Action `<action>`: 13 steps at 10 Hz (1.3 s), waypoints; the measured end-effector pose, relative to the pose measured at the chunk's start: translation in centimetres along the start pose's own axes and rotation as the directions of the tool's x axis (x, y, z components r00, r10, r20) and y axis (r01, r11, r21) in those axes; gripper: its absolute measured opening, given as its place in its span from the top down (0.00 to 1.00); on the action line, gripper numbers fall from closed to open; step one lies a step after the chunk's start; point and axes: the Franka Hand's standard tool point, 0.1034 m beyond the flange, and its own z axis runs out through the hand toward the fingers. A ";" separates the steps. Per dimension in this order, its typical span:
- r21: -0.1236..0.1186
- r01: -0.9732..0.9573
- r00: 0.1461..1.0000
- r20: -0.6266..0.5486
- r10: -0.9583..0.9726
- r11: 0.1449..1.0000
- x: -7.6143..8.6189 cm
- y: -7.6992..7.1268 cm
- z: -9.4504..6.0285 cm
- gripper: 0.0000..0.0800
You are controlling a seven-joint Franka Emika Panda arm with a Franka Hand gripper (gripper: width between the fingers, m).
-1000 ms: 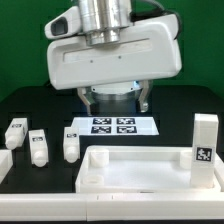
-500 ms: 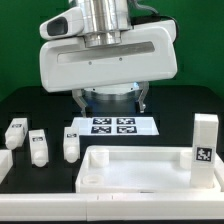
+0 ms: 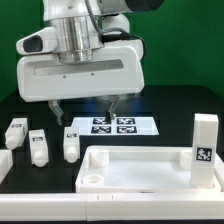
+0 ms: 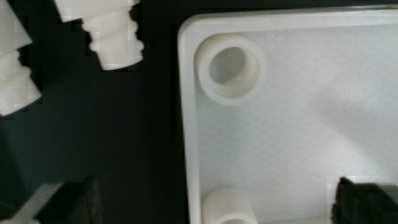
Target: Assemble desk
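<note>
The end effector hangs above the black counter, its fingers spread wide, gripping and touching nothing. The desk top, a rimmed white tray, lies at the front of the exterior view. Inside it, moulded round sockets sit at the corners. A tagged leg block stands upright at the tray's corner on the exterior view's right. More leg blocks lie loose on the exterior view's left, apart from the tray, with bare counter between them. The marker board lies just behind the tray.

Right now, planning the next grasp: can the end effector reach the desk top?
Probably yes: the end effector hangs open above the desk top, with nothing lying between them.
</note>
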 end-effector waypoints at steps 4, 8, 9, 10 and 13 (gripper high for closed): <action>-0.003 -0.114 0.985 0.128 0.113 0.993 -3.2 2.2 2.2 0.19; -0.038 -0.169 0.969 0.177 0.173 0.985 -6.3 3.1 4.3 0.19; -0.037 -0.166 0.969 0.177 0.170 0.985 -6.3 3.1 4.3 0.19; -0.034 -0.048 0.982 0.181 0.054 0.998 -6.0 3.0 4.1 0.19; -0.028 0.144 0.971 0.196 -0.136 0.989 -7.3 3.2 3.9 0.19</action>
